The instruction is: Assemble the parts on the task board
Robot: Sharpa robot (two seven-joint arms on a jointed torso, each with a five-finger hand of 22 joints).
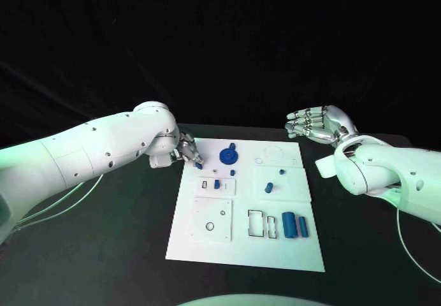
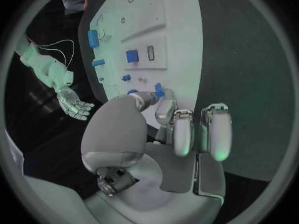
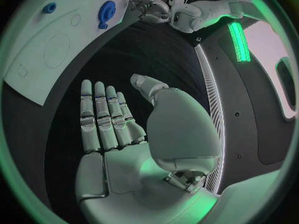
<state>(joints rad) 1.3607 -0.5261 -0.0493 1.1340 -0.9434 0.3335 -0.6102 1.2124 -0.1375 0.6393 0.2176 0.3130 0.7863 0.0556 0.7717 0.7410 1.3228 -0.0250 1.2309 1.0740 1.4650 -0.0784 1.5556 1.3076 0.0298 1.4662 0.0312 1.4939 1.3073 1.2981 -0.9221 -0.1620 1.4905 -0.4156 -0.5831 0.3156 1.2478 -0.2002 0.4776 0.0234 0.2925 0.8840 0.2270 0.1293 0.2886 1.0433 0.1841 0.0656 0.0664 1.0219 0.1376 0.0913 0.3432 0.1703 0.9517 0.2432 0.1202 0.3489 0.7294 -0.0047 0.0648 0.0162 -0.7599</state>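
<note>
Step in hand, as I read it: left hand [image 1: 187, 152] is at the far left corner of the board [image 1: 241, 252], fingertips closed on a small blue part [image 1: 199, 166] right at the board's edge. Pick or place, cannot tell. The left wrist view shows the part [image 2: 159, 90] pinched at the fingertips, the remaining fingers [image 2: 183, 132] curled.

Next move likely calls for carrying the part to its seat on the board, aligned upright, without nudging the blue gear [image 1: 229, 154] just beside it.

Right hand [image 1: 318, 124] is off the board's far right corner, raised, palm open, fingers [image 3: 102, 115] straight and together, holding nothing.

Other blue parts lie mid-board and near its right edge, among them two cylinders [image 1: 294, 224].
</note>
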